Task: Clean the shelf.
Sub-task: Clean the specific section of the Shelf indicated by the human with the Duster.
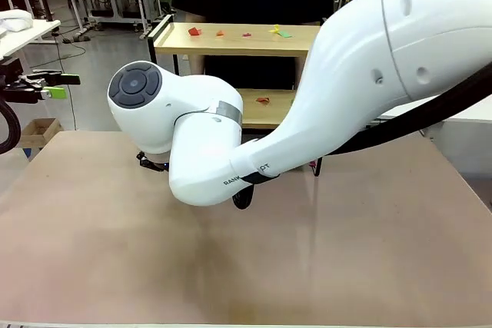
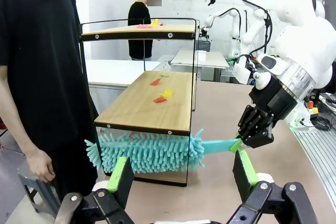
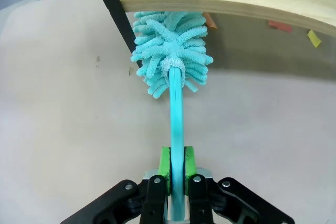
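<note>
Right gripper (image 3: 177, 170): jaws clamped on the flat handle of a teal duster (image 3: 170, 56), one green pad pressed to each side. Duster head: fluffy, lying beneath the lower board of the shelf (image 2: 142, 108), between its thin black legs; whether it touches the board or the table (image 1: 231, 266) cannot be told. Shelf: upright on the far side of the table, with coloured paper scraps (image 2: 159, 98) on both wooden boards. Left gripper (image 2: 181, 177): jaws wide apart, holding nothing, set off from the shelf's end and facing it. Person (image 2: 42, 66): black shirt, standing just beside the shelf, one hand lowered.
</note>
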Robot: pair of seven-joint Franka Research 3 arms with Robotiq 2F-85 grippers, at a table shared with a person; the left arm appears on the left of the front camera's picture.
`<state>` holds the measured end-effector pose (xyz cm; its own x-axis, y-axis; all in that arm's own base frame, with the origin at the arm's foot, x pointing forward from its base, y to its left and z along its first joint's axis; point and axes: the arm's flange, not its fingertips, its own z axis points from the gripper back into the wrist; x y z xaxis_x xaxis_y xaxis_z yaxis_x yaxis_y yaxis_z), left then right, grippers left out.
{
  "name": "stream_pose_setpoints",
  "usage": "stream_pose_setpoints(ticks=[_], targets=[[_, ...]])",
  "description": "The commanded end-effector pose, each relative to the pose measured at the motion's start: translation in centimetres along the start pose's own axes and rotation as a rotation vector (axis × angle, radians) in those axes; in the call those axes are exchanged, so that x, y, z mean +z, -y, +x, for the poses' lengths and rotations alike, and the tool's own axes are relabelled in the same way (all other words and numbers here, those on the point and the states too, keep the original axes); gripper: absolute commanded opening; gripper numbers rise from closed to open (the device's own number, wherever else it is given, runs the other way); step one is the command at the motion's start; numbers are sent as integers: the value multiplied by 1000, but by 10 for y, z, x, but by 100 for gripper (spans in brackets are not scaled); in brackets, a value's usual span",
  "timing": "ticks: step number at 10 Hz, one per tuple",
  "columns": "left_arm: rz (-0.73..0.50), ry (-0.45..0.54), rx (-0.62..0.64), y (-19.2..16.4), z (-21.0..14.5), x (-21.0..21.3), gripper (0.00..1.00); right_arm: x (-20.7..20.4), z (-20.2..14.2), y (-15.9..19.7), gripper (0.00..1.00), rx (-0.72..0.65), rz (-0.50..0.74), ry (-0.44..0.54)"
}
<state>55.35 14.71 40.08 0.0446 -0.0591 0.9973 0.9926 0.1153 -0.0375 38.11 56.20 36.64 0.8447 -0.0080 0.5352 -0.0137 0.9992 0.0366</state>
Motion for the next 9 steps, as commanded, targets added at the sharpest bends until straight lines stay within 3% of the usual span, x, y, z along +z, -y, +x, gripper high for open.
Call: stream_pose_setpoints(ticks=[1,4,5,9], targets=[[2,1,-7,2,4,0,100,-6,-1,-7,13,-54,-6,-3],[2,1,-7,2,4,0,100,-13,-2,-2,13,-84,-13,-49],[2,1,-7,2,4,0,100,-15,-3,0,13,-22,-14,-29],[2,1,-7,2,4,0,100,-15,-3,0,13,-22,-14,-29]])
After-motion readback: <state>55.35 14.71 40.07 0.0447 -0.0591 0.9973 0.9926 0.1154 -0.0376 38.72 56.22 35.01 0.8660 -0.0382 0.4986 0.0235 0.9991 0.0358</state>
